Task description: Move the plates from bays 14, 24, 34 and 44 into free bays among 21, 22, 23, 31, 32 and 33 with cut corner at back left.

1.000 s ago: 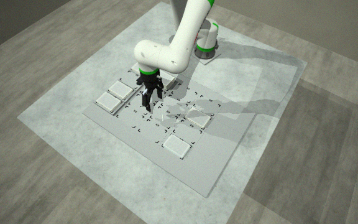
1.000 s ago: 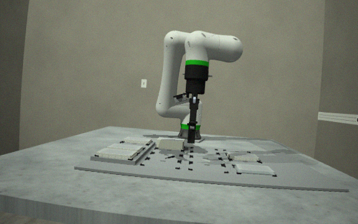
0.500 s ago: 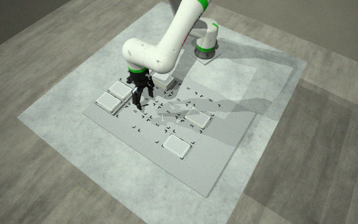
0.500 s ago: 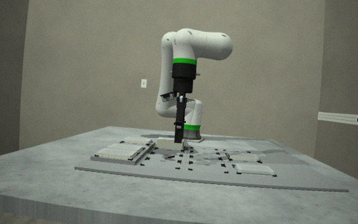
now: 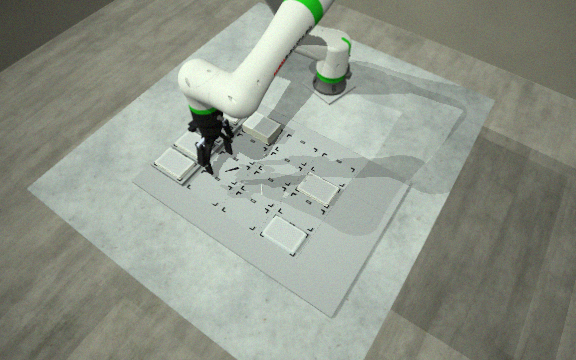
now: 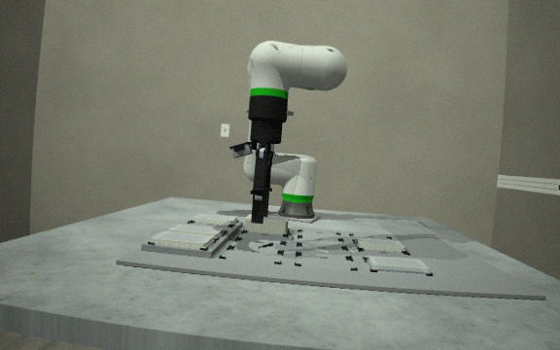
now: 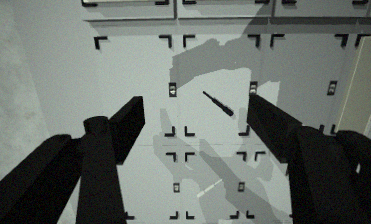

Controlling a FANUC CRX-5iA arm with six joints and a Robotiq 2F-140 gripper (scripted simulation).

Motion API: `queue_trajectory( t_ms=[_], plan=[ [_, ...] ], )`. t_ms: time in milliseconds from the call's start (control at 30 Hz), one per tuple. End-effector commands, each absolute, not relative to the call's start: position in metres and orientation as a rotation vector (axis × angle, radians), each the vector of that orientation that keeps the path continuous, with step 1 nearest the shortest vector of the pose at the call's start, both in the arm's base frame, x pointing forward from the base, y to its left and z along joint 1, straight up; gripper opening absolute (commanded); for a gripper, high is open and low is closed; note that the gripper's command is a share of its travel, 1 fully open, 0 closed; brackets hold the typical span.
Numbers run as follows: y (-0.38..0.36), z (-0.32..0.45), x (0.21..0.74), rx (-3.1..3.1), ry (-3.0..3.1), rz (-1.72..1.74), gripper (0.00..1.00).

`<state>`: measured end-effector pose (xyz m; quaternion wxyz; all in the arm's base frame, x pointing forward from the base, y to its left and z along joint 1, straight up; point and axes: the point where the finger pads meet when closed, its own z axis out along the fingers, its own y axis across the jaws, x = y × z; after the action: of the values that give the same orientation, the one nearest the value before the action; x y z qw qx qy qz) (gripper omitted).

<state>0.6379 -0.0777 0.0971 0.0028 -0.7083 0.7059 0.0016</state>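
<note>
My gripper point(image 5: 220, 162) point(image 6: 259, 221) point(image 7: 195, 109) is open and empty, above column 3 beside the raised column 4 edge. White plates stand on the raised floors: bay 44's plate point(image 5: 174, 164) point(image 6: 178, 239), bay 34's plate point(image 5: 187, 143) point(image 6: 193, 228), partly behind the gripper in the top view, and bay 14's plate point(image 6: 215, 220), mostly hidden by the arm there. Bay 24 looks empty. A plate point(image 5: 318, 188) point(image 6: 381, 245) lies flat in bay 21. Bays 22, 23, 31, 32 and 33 hold no plate. Cut corners are too small to tell.
The sealed deep-well block point(image 5: 269, 135) point(image 6: 270, 227) point(image 7: 361, 90) stands in bay 13, and a plate point(image 5: 284, 234) point(image 6: 399, 264) in bay 41. A dark pen-like thing point(image 5: 232, 169) point(image 6: 265, 245) point(image 7: 217, 103) lies in bay 33, a thin pale stick point(image 5: 262, 189) point(image 7: 209, 188) in bay 32.
</note>
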Motion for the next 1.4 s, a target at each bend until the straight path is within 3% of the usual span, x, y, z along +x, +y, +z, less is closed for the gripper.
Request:
queue_trajectory(
  t_ms=[0, 1367],
  plan=[
    [-0.09, 0.098, 0.644, -2.221, 2.213, 0.003, 0.7],
    [-0.218, 0.098, 0.7, -2.221, 2.213, 0.003, 0.7]
  ],
)
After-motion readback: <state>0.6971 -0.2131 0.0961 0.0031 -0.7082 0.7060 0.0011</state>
